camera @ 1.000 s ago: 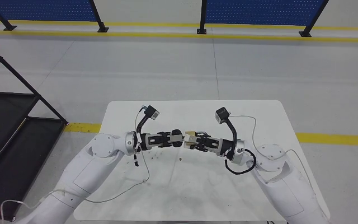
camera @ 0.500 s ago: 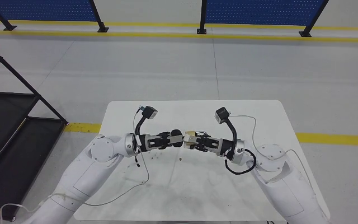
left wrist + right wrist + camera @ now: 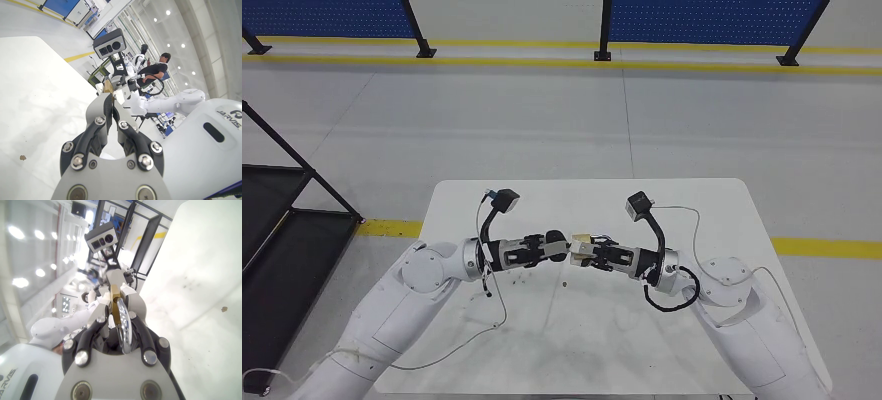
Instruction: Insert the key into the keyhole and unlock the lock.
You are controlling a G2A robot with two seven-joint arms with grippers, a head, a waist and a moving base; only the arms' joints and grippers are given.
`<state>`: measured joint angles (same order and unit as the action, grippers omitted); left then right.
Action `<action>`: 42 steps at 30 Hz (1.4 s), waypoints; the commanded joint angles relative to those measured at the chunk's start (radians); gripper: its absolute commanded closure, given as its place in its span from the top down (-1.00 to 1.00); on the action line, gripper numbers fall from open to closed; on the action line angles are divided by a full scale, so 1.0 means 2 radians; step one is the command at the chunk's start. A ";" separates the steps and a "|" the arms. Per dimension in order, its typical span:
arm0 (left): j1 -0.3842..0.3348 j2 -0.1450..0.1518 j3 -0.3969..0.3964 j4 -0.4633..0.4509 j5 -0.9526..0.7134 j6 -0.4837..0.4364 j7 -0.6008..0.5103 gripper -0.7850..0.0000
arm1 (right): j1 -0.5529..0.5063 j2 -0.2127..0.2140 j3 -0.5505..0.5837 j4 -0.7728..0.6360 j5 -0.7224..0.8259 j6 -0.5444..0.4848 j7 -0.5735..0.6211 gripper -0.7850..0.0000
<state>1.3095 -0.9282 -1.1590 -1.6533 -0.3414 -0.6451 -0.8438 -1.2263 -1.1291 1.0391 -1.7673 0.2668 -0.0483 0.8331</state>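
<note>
The lock sits clamped in the right gripper, shackle back toward the wrist. Just beyond its fingertips, the left gripper is pinched tight, apparently on the key, which is hidden between the pads. I judge this the turning step; the twist is already under way.

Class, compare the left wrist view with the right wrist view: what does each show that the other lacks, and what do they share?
Left wrist view: the left claw with black ribbed pads pressed together, tips at the brass lock. Right wrist view: the lock's shiny shackle lying inside the right claw. Both: the lock, the white table and a brown speck on it.
</note>
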 commanded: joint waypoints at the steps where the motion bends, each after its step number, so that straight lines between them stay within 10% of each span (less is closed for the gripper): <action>1: 0.001 0.000 -0.001 0.000 0.007 -0.005 0.002 -1.00 | 0.000 0.000 0.000 0.000 0.000 0.000 0.000 -1.00; 42: 0.028 -0.006 -0.026 -0.029 0.164 -0.081 0.092 -1.00 | 0.000 0.000 0.000 0.000 0.000 0.000 0.000 -1.00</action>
<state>1.3645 -0.9396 -1.2107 -1.7082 -0.0226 -0.8052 -0.6662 -1.2263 -1.1291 1.0391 -1.7673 0.2668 -0.0483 0.8330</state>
